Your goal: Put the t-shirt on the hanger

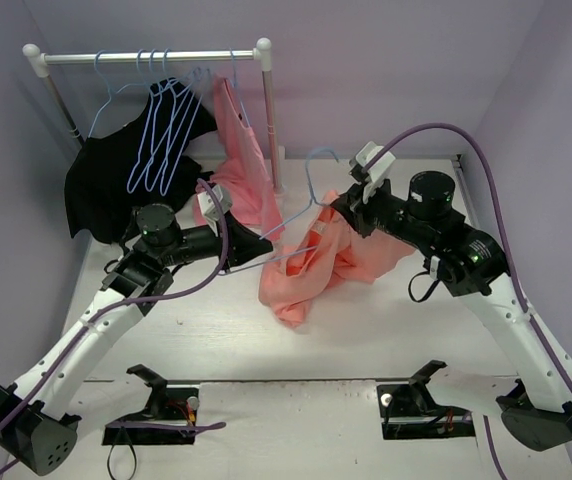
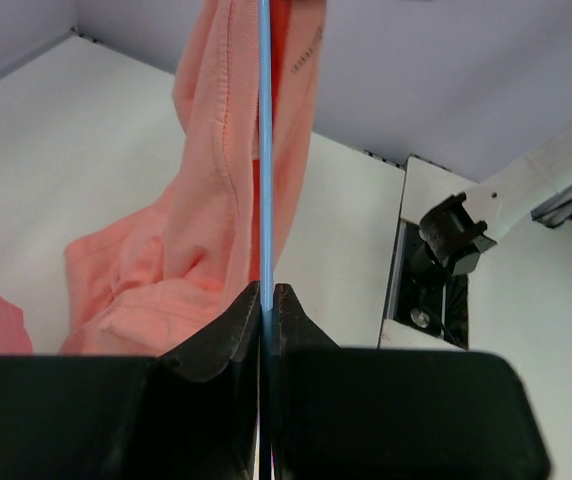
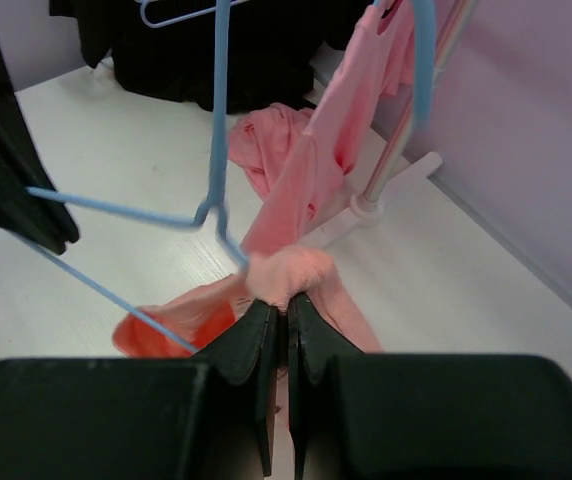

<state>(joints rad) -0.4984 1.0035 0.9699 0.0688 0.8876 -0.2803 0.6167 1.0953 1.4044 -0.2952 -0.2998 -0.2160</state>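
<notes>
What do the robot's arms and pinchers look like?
The left arm and right arm have white tube-shaped links and chunky black joints with tiny green lights. A purple cable runs along each. The left gripper and right gripper have black wedge-shaped fingers.

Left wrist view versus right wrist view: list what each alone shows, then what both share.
Left wrist only: a black bracket. Right wrist only: the right end effector shut on the t-shirt, bunched; the rack pole; a black garment; a second pink garment, hanging. Both: the left end effector shut on the hanger wire, hanger, t-shirt, white table.
</notes>
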